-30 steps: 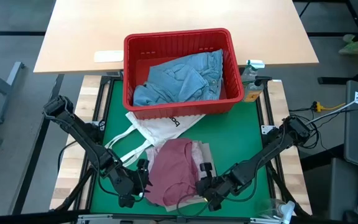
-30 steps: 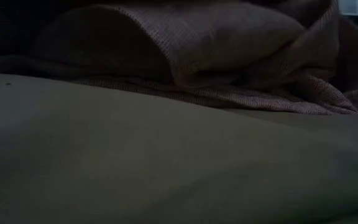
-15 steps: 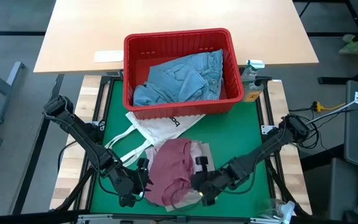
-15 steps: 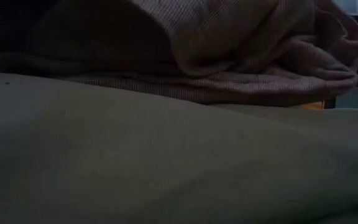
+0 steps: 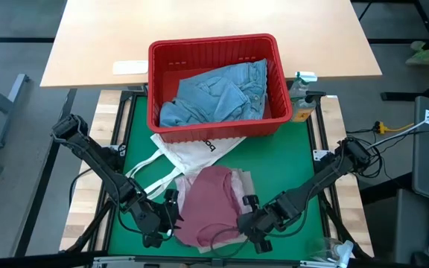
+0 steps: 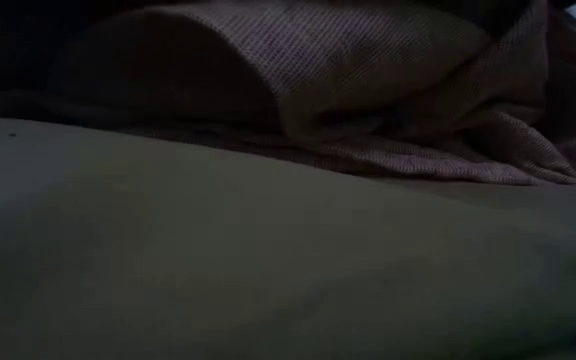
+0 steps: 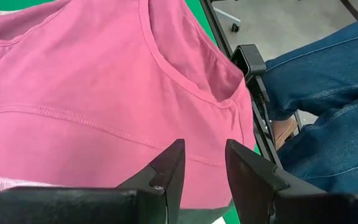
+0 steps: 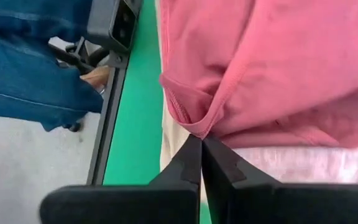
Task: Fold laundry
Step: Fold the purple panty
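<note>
Currently listed: left pincer [image 5: 171, 221], fingers narrowly parted, empty, at pink top's [image 5: 208, 205] left edge. Pink top spread between both pincers, on beige garment [image 5: 243, 181] on green worktop [image 5: 289, 160]. Right pincer [image 5: 249, 222], pinched shut on pink top's right hem; nearer for folding leftward.

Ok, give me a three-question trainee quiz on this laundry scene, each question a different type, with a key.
1. True or false: the red basket is empty.
2. What is the right gripper shut on?
A. the white tote bag
B. an edge of the pink top
C. the jeans
3. Fill in: the left gripper sits at the pink top's ___ edge, seen from above.

Key
1. False; light blue jeans lie in it.
2. B
3. left
</note>
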